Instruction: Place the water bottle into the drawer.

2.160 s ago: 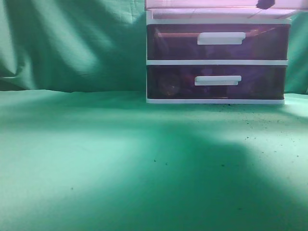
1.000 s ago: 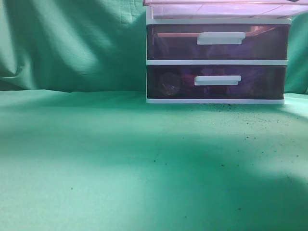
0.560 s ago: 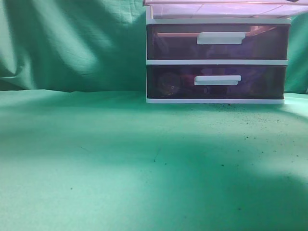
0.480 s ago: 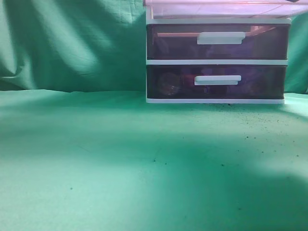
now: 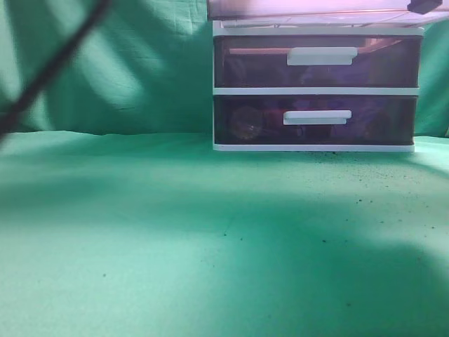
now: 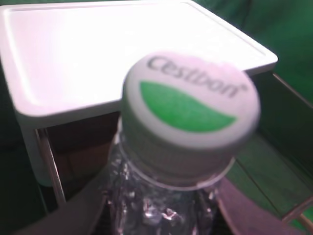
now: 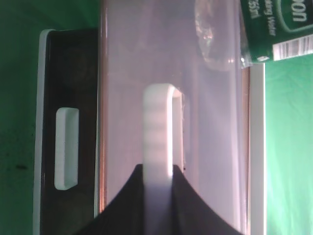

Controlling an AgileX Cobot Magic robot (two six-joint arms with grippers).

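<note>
Newly swung in, the left claw [image 6: 161,215] grips the bottle [image 6: 188,127] over the open drawer [image 7: 205,73], right claw [image 7: 157,188] clamping its handle [image 7: 159,132]; early release risks a rim strike.

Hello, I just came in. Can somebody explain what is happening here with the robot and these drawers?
The robot is putting a water bottle into the top drawer of a white-framed unit. The right gripper is closed on that drawer's white handle, and the drawer is pulled out. The left gripper holds the bottle by its neck, above the open drawer.
</note>
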